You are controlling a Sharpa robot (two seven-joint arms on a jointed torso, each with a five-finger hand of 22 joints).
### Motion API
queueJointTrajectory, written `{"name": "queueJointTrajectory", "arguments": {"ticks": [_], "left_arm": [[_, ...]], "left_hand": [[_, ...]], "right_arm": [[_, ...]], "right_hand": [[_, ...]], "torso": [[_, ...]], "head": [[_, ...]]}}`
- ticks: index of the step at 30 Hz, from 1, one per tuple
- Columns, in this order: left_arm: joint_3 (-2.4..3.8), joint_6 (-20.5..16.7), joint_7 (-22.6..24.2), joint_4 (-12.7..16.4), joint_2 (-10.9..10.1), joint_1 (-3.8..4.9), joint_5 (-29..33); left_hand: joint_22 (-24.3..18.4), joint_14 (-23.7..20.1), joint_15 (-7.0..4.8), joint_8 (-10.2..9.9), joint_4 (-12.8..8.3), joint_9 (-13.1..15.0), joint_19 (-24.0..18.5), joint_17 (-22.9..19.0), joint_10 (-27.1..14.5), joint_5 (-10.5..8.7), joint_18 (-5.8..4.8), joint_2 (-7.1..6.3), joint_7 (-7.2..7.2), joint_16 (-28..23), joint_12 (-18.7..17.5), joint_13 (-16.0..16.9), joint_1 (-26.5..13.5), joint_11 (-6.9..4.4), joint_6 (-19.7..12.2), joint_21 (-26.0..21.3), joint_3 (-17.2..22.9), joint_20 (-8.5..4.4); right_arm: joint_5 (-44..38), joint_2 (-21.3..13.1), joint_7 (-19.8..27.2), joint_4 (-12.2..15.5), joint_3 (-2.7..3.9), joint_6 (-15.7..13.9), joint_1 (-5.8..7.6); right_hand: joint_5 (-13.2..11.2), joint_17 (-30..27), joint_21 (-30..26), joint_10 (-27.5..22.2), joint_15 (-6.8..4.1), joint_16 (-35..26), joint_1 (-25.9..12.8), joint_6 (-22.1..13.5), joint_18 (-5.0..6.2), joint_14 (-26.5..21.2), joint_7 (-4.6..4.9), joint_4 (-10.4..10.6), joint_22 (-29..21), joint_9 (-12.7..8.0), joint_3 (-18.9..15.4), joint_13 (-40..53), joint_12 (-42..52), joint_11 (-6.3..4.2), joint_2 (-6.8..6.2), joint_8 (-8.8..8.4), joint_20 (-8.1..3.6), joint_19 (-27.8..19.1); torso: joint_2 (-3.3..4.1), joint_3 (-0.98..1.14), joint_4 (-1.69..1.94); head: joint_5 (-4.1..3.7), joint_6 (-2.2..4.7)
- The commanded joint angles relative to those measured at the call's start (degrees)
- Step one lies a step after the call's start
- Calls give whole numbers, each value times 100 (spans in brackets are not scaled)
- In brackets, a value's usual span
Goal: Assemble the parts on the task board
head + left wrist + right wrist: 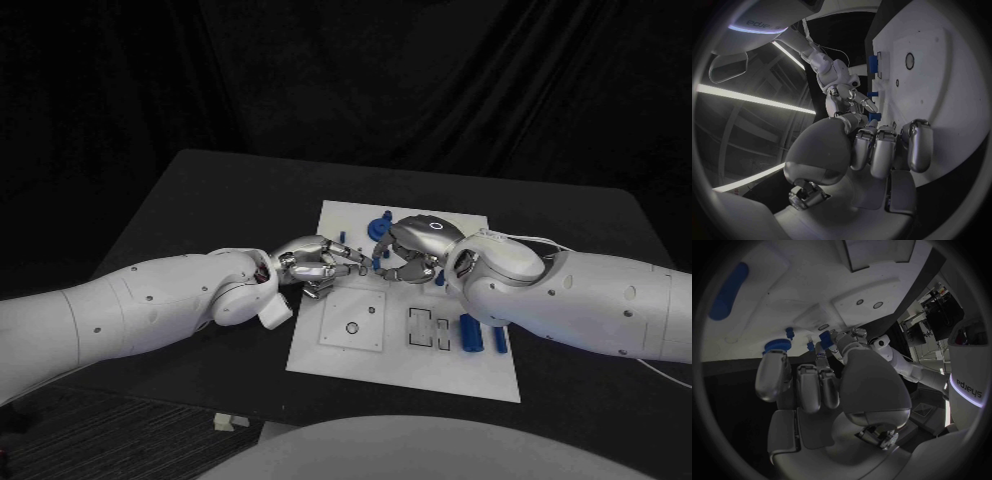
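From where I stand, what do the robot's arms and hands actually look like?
Both arms are smooth, rounded white shells dotted with small dark screw holes. The left arm and right arm each end in a silver metal hand: the left hand and right hand have segmented fingers with pale grey padded tips. A thin white cable loops near the right wrist.

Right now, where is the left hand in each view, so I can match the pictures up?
Head view: left hand over the board's left edge, facing the right hand.
Left wrist view: left hand in the middle, reaching over the board.
Right wrist view: left hand beyond the right hand, by the board.
Shared landmark: the white board.
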Motion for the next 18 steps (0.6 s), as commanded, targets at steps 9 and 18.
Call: {"name": "queueJointTrajectory", "arguments": {"ticks": [9,18], "left_arm": [[8,143,61,1,82,-2,26],[8,163,24,-12,84,-5,26]], "left_hand": [[774,595,45,0,9,-7,-4,1508,599,20,-39,1,296,15,20,1507,-28,36,-1,-21,35,43],[769,595,46,-2,10,-9,-13,1508,599,18,-37,2,297,15,20,1507,-29,38,-3,-24,37,45]], "right_arm": [[-13,41,-72,-5,2,46,-4],[-13,40,-66,-24,2,21,-4]], "right_hand": [[1,985,-32,602,45,-33,83,-20,17,467,5,-35,949,-12,44,1507,15,36,4,-37,11,-24],[160,990,-21,602,47,-27,107,29,16,469,2,-46,952,-17,77,1507,15,35,6,-28,19,-23]], "torso": [[-1,-3,-1],[-3,1,2]], "head": [[-8,0],[-5,0]]}}
